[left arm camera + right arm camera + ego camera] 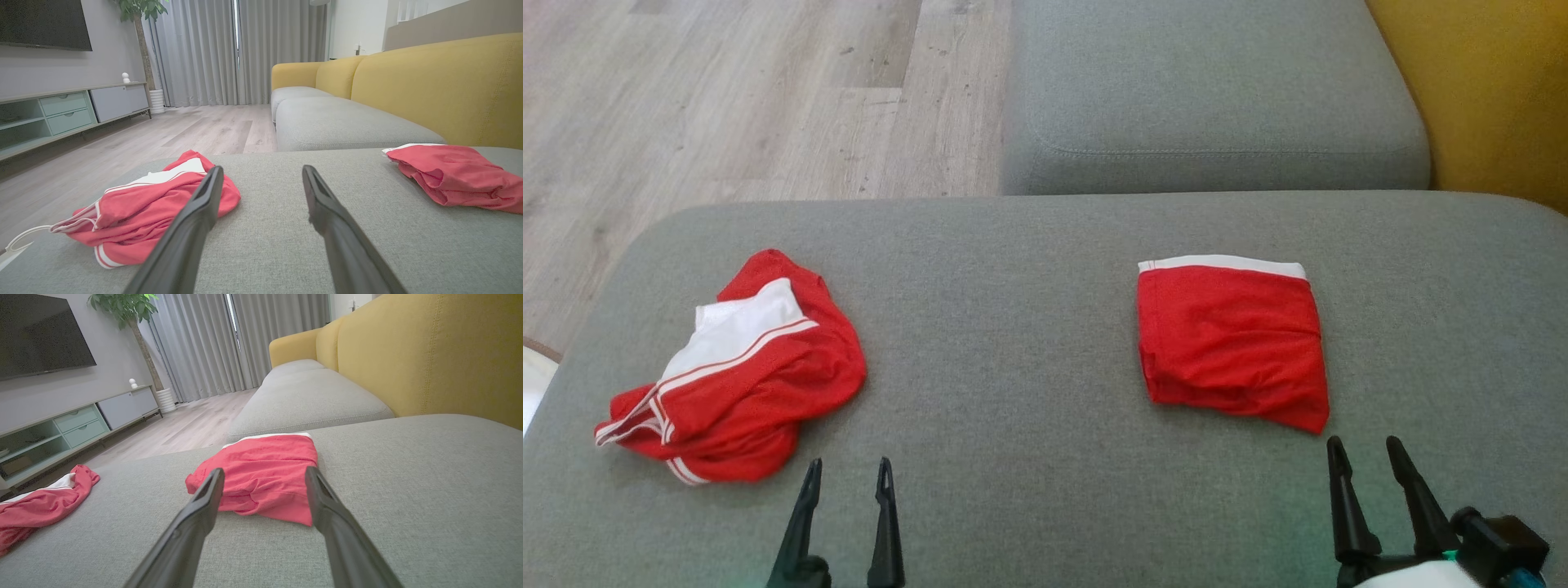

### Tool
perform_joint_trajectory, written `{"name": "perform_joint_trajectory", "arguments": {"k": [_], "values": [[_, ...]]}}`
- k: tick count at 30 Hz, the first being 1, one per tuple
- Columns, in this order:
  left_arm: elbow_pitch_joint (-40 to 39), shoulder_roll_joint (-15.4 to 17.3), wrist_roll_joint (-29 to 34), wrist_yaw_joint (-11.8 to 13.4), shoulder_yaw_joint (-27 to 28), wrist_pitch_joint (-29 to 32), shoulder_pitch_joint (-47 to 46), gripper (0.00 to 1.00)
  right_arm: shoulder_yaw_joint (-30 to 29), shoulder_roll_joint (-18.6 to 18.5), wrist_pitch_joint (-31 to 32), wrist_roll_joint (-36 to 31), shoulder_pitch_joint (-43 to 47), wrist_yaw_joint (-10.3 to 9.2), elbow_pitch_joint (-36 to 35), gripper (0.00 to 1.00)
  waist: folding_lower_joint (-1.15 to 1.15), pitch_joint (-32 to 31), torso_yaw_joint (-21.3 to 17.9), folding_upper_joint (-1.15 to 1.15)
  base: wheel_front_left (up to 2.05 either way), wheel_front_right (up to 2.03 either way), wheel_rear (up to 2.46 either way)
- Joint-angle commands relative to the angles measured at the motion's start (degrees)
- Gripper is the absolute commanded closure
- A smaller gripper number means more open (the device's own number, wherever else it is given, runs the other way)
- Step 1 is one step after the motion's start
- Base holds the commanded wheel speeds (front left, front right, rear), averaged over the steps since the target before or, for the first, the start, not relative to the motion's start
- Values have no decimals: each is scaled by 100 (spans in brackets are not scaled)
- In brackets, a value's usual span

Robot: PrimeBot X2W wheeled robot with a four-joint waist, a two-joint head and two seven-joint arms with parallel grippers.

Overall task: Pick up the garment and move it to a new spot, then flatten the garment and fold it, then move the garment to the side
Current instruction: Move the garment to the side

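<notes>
L claw (pixel 849 465) & R claw (pixel 1364 445) sit nearest, at the near edge of the grey sofa seat (pixel 1013 327), both spread wide w/ nothing btwn the fingers. Task's thing, as I judge it, is the crumpled red-and-white garment (pixel 743 367). It lies near-left on the seat, just beyond & left of the L claw, not touching it. A 2nd red garment (pixel 1229 343), folded to a neat square w/ a white band on its far edge, lies to the right, just beyond the R claw; prob. all but done. So the step in hand looks like a last touch to the folded one: R claw needs to go to its near-right corner & close. Hard to make out: what sort of garment the heap is, since its under layers are hidden. R claw's base is cut off by the bottom edge.
</notes>
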Motion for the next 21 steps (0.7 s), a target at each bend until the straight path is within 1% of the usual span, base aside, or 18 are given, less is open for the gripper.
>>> {"name": "perform_joint_trajectory", "arguments": {"k": [1, 10, 16, 21], "values": [[-159, -26, 52, 37, 199, -29, -238, 0, 99, -65, -61, -35, -233, 37, -158, 0, 0, -2, 3, 0, 0, 0, 0], [-117, -27, 81, 38, 185, -29, -289, 0, 96, -43, -61, -74, -235, 37, -153, 0, 0, 40, 26, 0, 0, 0, 0], [-150, -27, 86, 56, 131, -29, -352, 0, 76, -70, -61, -105, -307, 37, -166, 0, 0, 215, 55, 0, 0, 0, 0], [-264, -27, 32, 71, -21, -29, -431, 0, 122, -218, -61, -84, -630, 37, -82, 0, 0, 473, 51, 0, 0, 0, 0]]}}
